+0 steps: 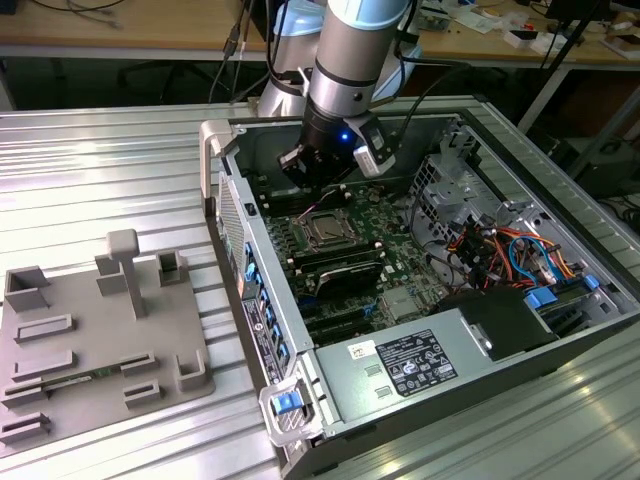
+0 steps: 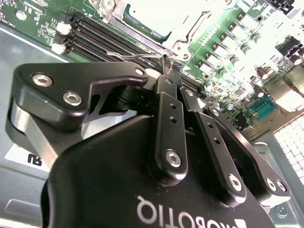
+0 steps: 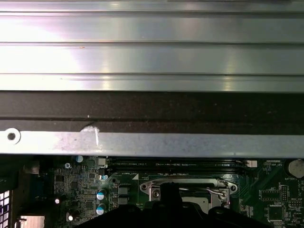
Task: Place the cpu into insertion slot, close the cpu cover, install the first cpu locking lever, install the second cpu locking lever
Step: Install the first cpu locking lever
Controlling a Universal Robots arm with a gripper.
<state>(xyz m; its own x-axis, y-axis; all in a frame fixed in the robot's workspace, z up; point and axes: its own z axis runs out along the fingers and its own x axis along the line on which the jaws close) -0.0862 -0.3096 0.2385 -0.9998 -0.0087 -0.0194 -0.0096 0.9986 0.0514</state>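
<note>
Hovering inside the open computer case point(image 1: 590, 330), gripper point(image 2: 164, 64) with fingers point(image 2: 168, 123) pinched together, grasping nothing. Sitting on the motherboard point(image 1: 395, 225) just beneath: cpu point(image 1: 325, 232) in its socket, cpu cover point(image 3: 190, 187) framing it.

An open computer case point(image 1: 470, 400) lay on the ribbed metal table point(image 1: 100, 170), its green motherboard point(image 1: 385, 225) bare beside a grey power supply point(image 1: 410, 365) and a tangle of orange and blue cables point(image 1: 510, 250), while a grey fixture tray point(image 1: 90, 340) sat to the exterior view's left.
</note>
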